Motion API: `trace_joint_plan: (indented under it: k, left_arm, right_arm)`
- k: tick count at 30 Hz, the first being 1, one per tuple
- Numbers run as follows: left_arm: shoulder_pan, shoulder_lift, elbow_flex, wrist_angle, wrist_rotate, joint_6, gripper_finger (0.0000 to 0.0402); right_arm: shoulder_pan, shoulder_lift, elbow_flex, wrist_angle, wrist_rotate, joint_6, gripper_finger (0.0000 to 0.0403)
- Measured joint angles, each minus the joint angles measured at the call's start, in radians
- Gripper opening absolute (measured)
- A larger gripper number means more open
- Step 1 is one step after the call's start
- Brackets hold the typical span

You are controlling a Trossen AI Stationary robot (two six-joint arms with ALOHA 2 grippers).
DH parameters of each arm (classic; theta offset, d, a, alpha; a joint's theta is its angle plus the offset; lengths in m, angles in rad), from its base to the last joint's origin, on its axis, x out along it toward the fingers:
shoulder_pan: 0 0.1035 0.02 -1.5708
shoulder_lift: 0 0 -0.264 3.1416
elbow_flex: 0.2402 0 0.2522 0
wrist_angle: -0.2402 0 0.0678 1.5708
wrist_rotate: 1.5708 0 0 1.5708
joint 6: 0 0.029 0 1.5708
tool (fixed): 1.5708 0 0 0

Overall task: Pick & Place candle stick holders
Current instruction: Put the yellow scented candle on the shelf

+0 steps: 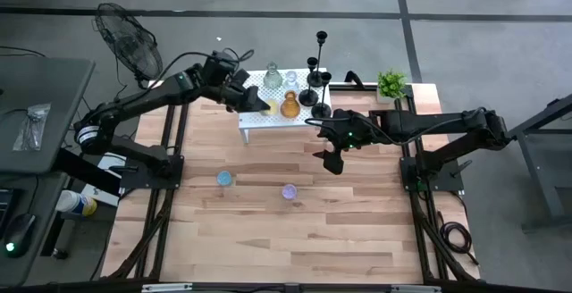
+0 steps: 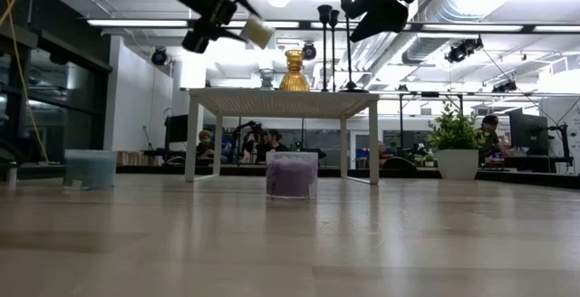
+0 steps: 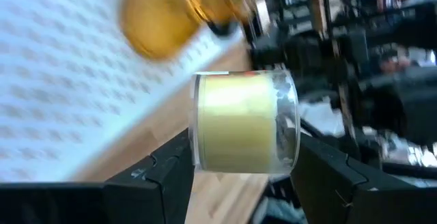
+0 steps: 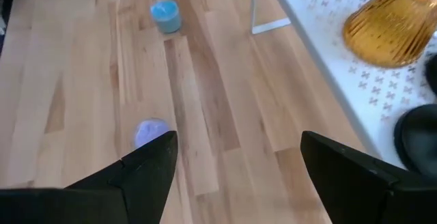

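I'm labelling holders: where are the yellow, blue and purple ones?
yellow holder (image 3: 246, 123), left wrist view, its side, between the left gripper's fingers.
blue holder (image 1: 225, 179), high view, its top.
purple holder (image 2: 292, 174), low view, its side.

Potted plant (image 1: 391, 84) near white stand (image 1: 255, 120) – fan (image 1: 128, 41) off-table

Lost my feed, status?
Left gripper shut on yellow glass holder, over white stand. Right gripper open, empty, above table. Amber vase close by.

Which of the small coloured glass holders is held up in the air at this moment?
The yellow glass holder: the left gripper holds it above the white stand. The blue holder and the purple holder stand on the wooden table.
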Motion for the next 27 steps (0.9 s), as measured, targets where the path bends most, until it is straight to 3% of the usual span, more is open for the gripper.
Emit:
trace_joint_plan:
  k: [4,11,20,27]
  left_arm:
    - [0.082,-0.003,-0.024,-0.005,0.002,0.023,0.0204]
    - [0.175,0.030,-0.118,0.141,0.074,-0.023,0.0206]
    - [0.178,0.107,-0.150,0.308,0.091,-0.108,0.0206]
    - [0.178,0.141,-0.150,0.307,0.064,-0.120,0.0207]
  right_arm:
    - [0.015,0.000,0.000,-0.015,0.022,0.013,0.0303]
    - [0.025,0.000,0.000,-0.050,0.079,0.029,0.0303]
    - [0.025,0.000,0.000,-0.056,0.079,0.055,0.0303]
    - [0.025,0.000,0.000,-0.056,0.080,0.062,0.0303]
